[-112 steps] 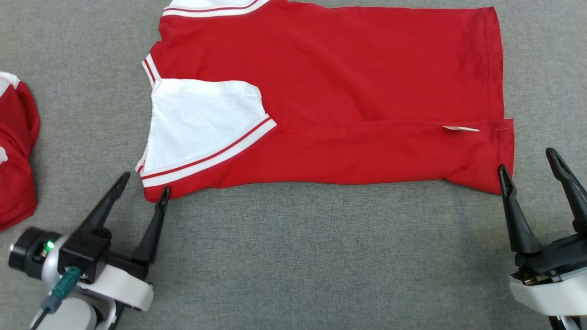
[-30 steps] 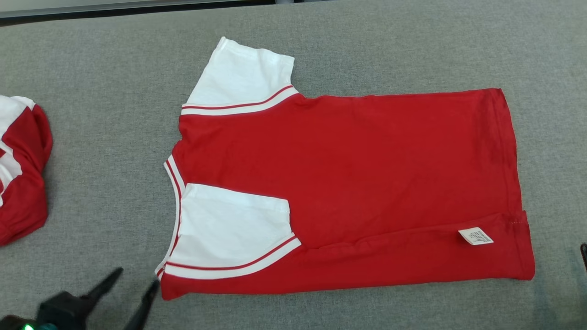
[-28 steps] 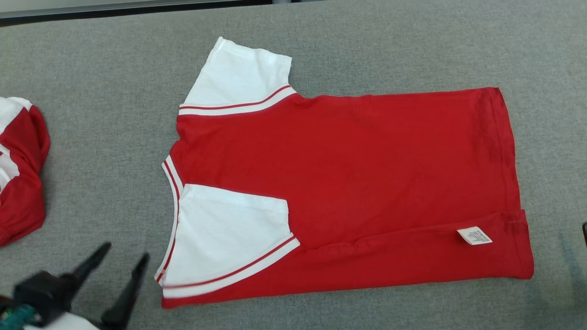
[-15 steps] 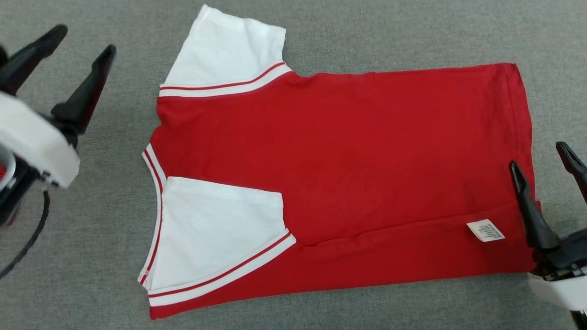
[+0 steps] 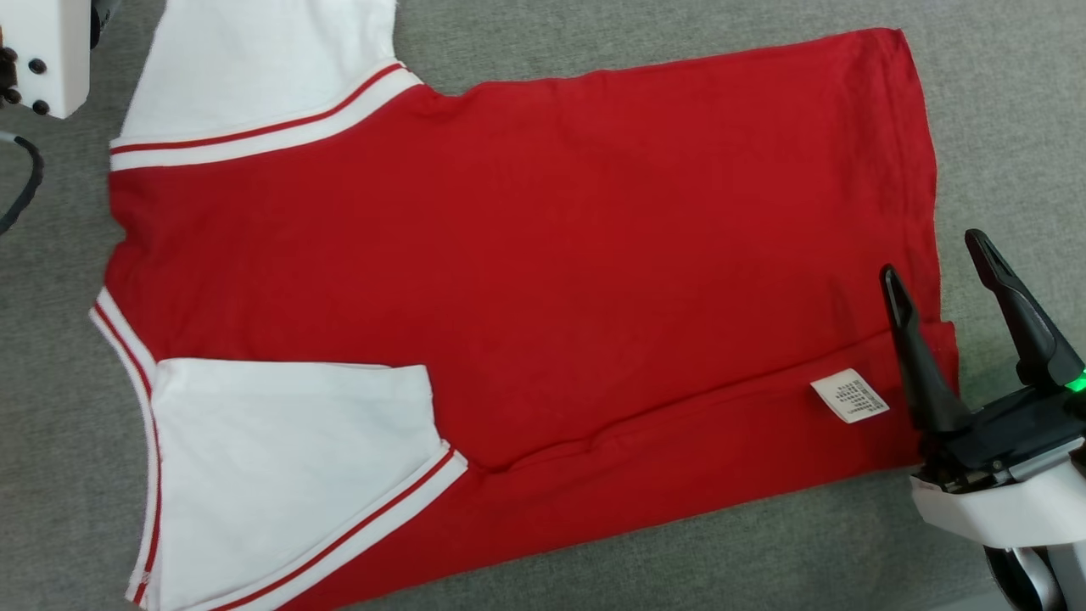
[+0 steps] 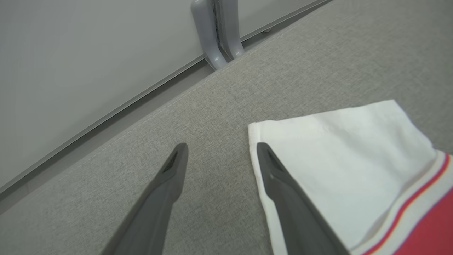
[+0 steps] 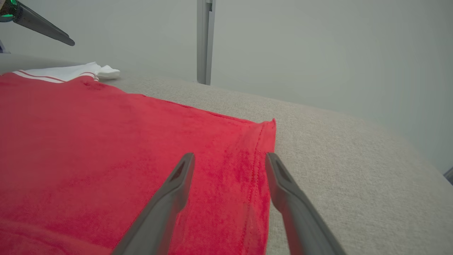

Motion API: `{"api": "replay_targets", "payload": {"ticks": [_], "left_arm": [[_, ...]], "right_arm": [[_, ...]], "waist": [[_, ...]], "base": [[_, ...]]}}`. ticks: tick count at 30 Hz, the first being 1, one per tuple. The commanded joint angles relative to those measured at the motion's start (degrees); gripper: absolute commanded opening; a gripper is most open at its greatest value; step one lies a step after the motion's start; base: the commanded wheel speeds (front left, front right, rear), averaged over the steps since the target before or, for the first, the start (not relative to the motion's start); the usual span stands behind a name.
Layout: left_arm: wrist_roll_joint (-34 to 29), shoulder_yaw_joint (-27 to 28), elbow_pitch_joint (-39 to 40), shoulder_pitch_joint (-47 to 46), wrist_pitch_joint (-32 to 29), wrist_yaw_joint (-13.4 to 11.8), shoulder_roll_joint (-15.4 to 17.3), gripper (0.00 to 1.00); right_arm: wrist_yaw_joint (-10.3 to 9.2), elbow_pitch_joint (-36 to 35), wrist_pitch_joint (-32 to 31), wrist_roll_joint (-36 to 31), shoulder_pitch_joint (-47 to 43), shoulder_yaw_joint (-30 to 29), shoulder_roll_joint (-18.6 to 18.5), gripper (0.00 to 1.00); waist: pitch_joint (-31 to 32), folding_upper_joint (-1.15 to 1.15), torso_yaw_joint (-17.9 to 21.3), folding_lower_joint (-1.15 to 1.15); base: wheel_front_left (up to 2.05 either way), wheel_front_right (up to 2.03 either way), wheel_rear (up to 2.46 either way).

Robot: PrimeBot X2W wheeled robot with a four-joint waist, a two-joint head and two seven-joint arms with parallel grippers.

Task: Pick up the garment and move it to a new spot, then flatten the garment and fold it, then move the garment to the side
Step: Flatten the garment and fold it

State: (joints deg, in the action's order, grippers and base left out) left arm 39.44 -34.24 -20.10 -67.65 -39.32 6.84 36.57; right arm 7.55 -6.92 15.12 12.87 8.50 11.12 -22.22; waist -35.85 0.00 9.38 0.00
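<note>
Red cloth T-shirt with white, stripe-trimmed sleeves (image 5: 551, 255) lies flat on the grey fabric-covered counter (image 5: 764, 560). Right end effector (image 5: 932, 255): fingers spread, nothing held, straddling the shirt's hem, one finger over red cloth, the other over bare counter. Small white care label (image 5: 849, 395) just to its left. Left end effector (image 6: 222, 145): fingers spread, nothing held, corner of the far white sleeve (image 6: 336, 159) just beside its right finger.

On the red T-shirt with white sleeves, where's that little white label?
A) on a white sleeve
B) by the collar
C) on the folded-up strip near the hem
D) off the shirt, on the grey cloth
C: the small white label lies on the red T-shirt with white sleeves, on its folded strip near the hem, beside the right gripper.
</note>
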Motion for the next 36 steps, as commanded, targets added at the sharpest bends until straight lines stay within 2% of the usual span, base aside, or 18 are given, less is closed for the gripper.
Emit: {"api": "replay_targets", "payload": {"ticks": [1,9,22,23,24,26,28,36], "left_arm": [[0.6,-0.8,-1.9,-1.8,-1.9,0.2,0.0,1.00],[0.0,-3.4,-4.0,-4.6,-3.7,0.5,1.9,1.00],[1.1,-6.7,-4.9,-7.0,-5.7,0.7,3.2,1.00],[1.5,-6.8,-5.0,-6.9,-6.0,0.7,3.2,0.94],[1.7,-6.9,-5.0,-6.8,-6.4,0.6,3.2,0.71],[2.0,-7.2,-4.7,-6.8,-6.5,0.7,3.4,0.41],[2.3,-7.5,-4.2,-6.7,-6.2,0.7,3.6,0.00],[4.6,-9.1,-2.4,-6.2,-3.4,0.7,4.1,0.00]], "right_arm": [[-0.13,0.1,0.0,-0.6,0.8,-0.1,0.8,1.00],[-0.13,0.5,0.0,-0.2,0.1,-0.5,2.4,1.00],[-0.13,1.5,0.0,0.4,1.3,0.5,4.1,1.00],[-0.13,1.6,0.0,0.4,1.3,0.6,4.2,1.00],[-0.13,1.6,0.0,0.4,1.4,0.5,4.2,1.00],[-0.13,1.6,0.0,0.4,1.5,0.5,4.2,1.00],[-0.13,1.6,0.0,0.4,1.7,0.5,4.2,1.00],[-0.13,1.6,0.0,1.1,4.3,1.8,3.5,1.00]], "waist": [[-1.9,0.00,2.4,0.00],[-2.5,0.00,4.4,0.00],[-3.0,0.00,6.0,0.00],[-3.1,0.00,6.1,0.00],[-3.0,0.00,6.2,0.00],[-3.0,0.00,6.3,0.00],[-3.0,0.00,6.3,0.00],[-2.0,0.00,5.9,0.00]], "base": [[0.00,0.00,0.00],[0.00,0.00,0.00],[0.00,0.00,0.00],[0.00,0.00,0.00],[0.00,0.00,0.00],[0.00,0.00,0.00],[0.00,0.00,0.00],[0.00,0.00,0.00]]}}
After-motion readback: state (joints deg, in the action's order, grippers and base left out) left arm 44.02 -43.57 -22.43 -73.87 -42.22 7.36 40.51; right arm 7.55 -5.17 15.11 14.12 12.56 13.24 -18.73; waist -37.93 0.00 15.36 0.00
